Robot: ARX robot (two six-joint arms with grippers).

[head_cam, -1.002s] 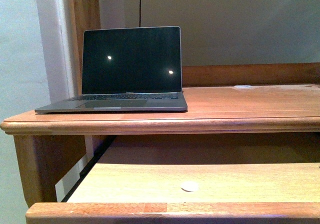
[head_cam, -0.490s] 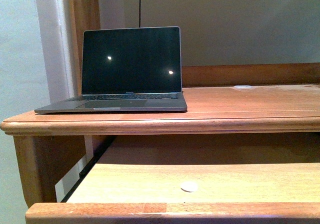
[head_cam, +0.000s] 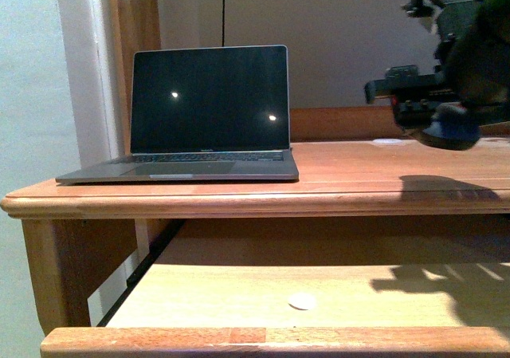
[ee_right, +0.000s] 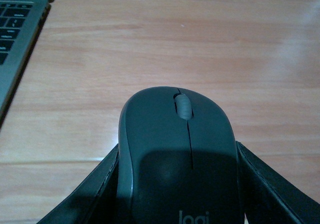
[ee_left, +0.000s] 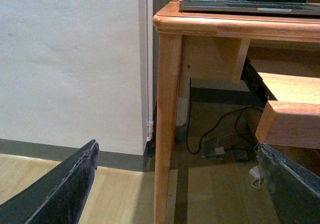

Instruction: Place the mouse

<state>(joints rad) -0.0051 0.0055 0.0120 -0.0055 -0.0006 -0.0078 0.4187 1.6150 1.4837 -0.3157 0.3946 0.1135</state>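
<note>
Right tool (ee_right: 176,151): fingers (ee_right: 92,194) clamped on the flanks of the mouse (head_cam: 451,127), one on each side.

Mouse appearance, right wrist view:
- dark grey, matte, domed oval shell
- lighter grey scroll wheel (ee_right: 183,107) set in a slot at the front
- thin seam running back from the wheel, splitting the two buttons
- pale "logi" lettering (ee_right: 193,217) at the rear, cut off by the picture edge
- rear half in shadow
- no cable seen

Mouse position, front view: held above the wooden counter (head_cam: 343,167), towards its right side and well apart from the open laptop (head_cam: 209,107) on the left. Its shadow (head_cam: 442,188) falls on the counter near the front edge. The underside looks clear of the wood. In the right wrist view the laptop's keyboard corner lies off to one side of the mouse.

Below the counter a pull-out shelf (head_cam: 239,294) is extended, with a small white round sticker (head_cam: 302,300) on it.

Left tool (ee_left: 176,149): fingers spread apart with nothing between them. It sits low beside the counter leg (ee_left: 166,124). Cables (ee_left: 215,139) lie on the floor behind.
</note>
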